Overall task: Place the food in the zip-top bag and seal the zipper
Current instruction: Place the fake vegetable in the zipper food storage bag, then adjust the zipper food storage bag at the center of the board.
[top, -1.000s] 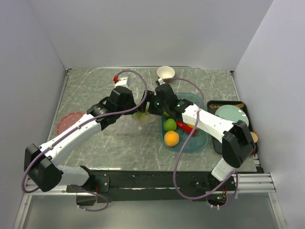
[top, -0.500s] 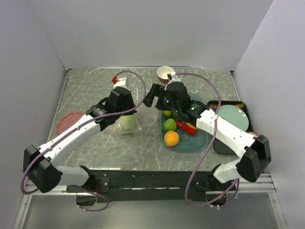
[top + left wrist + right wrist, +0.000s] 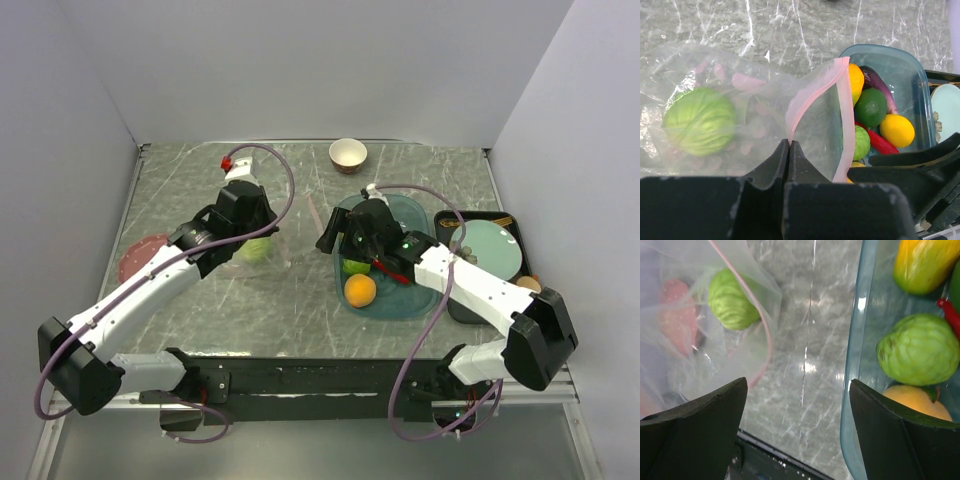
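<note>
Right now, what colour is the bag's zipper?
Pale pink. The zipper along the bag mouth shows best in the left wrist view.

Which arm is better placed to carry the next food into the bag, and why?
Right: the right claw hangs open at the tray edge beside the food; the left claw is shut on the bag.

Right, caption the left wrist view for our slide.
Shut left gripper pinches the clear plastic zip-top bag holding a round green cabbage, beside a translucent teal tray.
</note>
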You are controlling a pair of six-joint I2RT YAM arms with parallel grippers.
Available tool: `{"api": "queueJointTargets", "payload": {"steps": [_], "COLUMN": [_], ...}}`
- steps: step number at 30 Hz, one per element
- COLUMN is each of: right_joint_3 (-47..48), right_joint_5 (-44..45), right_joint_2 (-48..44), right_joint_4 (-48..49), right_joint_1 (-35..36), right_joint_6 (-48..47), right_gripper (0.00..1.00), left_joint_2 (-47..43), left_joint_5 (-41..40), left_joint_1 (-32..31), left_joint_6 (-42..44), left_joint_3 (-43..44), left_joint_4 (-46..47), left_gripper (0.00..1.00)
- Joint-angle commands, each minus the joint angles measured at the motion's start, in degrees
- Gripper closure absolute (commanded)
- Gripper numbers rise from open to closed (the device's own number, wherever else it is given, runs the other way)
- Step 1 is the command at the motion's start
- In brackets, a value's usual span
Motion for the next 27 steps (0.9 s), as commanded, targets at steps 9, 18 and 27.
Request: {"api": "queueJointTargets", "payload": {"steps": [9, 18, 27], "right_joint_3": [7.4, 17.66, 35.96], "right_joint_5": [-5.88, -10.89, -15.63], "right_joint_2": [8.78, 10.11, 15.63], "right_joint_4": [5.72, 5.98, 0.55], "right_joint_1": [-0.28, -0.28, 0.16], "right_joint_6": [0.71, -3.41, -9.39], "right_gripper": [0.24, 1.0, 1.0], "left_joint_2": [-2.71, -5.7, -8.79], "left_joint_5": [-0.32, -8.03, -14.91], "left_joint_1": [0.62, 2.47, 8.62], "left_joint_6": [-0.17, 4.83, 9.77], "left_joint_3": [0.05, 7.41, 17.18], "left_joint_4": [0.71, -4.73, -8.6], "left_gripper": [0.99, 0.98, 0.97]}}
